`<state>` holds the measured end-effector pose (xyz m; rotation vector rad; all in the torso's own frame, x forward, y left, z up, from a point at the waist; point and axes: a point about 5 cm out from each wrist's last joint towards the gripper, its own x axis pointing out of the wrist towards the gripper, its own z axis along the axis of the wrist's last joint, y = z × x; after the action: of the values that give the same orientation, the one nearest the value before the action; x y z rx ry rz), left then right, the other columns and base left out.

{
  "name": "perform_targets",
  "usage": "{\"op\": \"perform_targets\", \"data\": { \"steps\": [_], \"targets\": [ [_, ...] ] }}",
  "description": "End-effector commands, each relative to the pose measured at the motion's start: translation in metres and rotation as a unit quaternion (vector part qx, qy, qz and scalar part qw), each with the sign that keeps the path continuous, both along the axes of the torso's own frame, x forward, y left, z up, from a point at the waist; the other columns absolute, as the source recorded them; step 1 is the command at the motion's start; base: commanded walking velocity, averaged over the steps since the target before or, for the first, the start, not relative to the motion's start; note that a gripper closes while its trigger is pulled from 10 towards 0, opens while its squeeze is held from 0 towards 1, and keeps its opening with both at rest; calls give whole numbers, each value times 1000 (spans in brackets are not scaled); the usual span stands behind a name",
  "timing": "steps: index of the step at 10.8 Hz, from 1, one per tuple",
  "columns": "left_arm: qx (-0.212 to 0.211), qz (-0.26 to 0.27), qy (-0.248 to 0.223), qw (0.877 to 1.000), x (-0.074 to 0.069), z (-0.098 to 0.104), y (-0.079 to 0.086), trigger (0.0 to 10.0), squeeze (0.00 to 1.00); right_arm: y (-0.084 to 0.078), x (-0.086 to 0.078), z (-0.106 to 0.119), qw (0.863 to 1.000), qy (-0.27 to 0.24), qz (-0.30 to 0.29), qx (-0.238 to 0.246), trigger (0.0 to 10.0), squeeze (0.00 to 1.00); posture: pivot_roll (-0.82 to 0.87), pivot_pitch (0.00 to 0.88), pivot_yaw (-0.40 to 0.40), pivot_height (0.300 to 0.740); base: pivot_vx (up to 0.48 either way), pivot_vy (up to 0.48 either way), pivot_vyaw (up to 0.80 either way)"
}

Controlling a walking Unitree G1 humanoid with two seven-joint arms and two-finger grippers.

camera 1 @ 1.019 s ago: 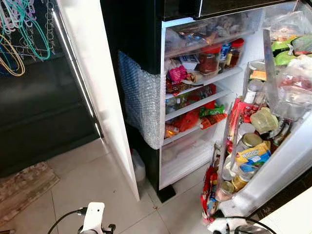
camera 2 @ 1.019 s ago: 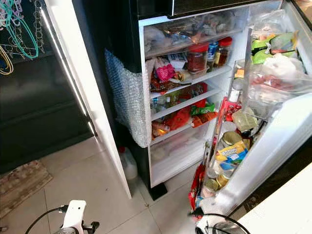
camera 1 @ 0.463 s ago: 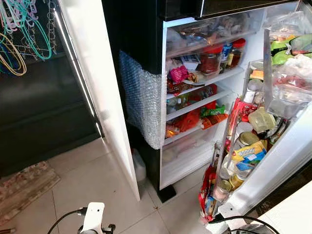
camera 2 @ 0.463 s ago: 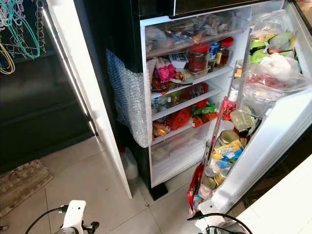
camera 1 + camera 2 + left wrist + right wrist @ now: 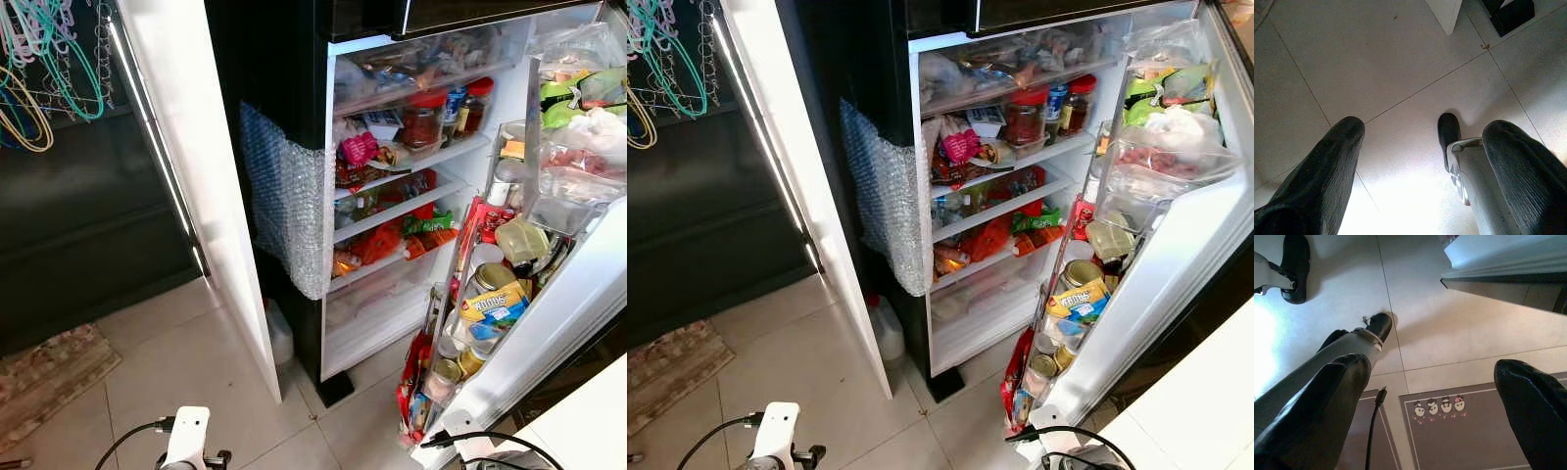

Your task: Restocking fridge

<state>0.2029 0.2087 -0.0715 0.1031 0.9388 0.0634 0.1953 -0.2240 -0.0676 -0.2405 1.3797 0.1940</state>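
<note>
The fridge (image 5: 392,196) stands open on a pale tiled floor (image 5: 186,362), its white shelves crowded with jars (image 5: 421,117), red packets (image 5: 377,240) and bags. Its door (image 5: 549,333) swings out to the robot's right, the racks stuffed with cans (image 5: 495,282), a yellow packet (image 5: 498,304) and clear bags of food near the top. Bubble wrap (image 5: 284,206) covers part of the black side wall, and a white jug (image 5: 279,338) sits on the floor just beside the cabinet's base. A tall white panel (image 5: 211,186) leans across the left of the fridge; behind it lies a dark area with coloured hangers (image 5: 39,59) above. A patterned rug (image 5: 49,372) lies at the far left of the floor.

Both arms hang low and are moving. The left gripper (image 5: 1422,161) points down at bare tiles, fingers spread wide with nothing between them — the robot's foot (image 5: 1448,134) shows past them. The right gripper (image 5: 1432,411) is likewise spread and empty, over a brown mat (image 5: 1459,431) with small penguin figures, a black cable (image 5: 1374,431) trailing across it — the door's lower edge is near.
</note>
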Motion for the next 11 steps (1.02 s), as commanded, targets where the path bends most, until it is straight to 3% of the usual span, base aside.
{"op": "perform_targets", "data": {
  "steps": [1,3,5,6,7,9,10,11],
  "targets": [
    [12,-5,9,1000,-2,-1,4,10000,0,-1,2,1,1000,-3,-15,1,10000,0,-50,0,-5,740,0,0,0],
    [13,-6,9,1000,-2,-1,4,10000,0,-1,3,1,999,-20,-35,2,10000,0,-49,0,-4,740,0,0,0],
    [13,-5,8,1000,-2,-1,4,10000,0,3,12,2,991,-103,-75,37,10000,0,-48,0,-4,740,0,0,0],
    [14,-5,9,1000,-2,-1,4,10000,0,1,17,6,995,-93,43,-3,10000,0,-48,0,-4,740,0,0,0],
    [13,-6,9,1000,-2,-1,4,10000,0,2,20,8,989,-76,126,-21,10000,0,-45,0,-5,740,0,0,0],
    [11,-4,9,1000,-2,-1,4,10000,0,1,16,5,995,-85,49,-4,10000,0,-46,0,-5,740,0,0,0],
    [10,-3,9,1000,-2,-1,4,10000,0,3,12,2,990,-109,-82,33,10000,0,-48,0,-3,740,0,0,0],
    [9,-2,10,1000,-3,-1,3,10000,0,3,9,-1,977,-126,-164,45,10000,0,-45,0,-2,740,0,0,0]
  ]
}}
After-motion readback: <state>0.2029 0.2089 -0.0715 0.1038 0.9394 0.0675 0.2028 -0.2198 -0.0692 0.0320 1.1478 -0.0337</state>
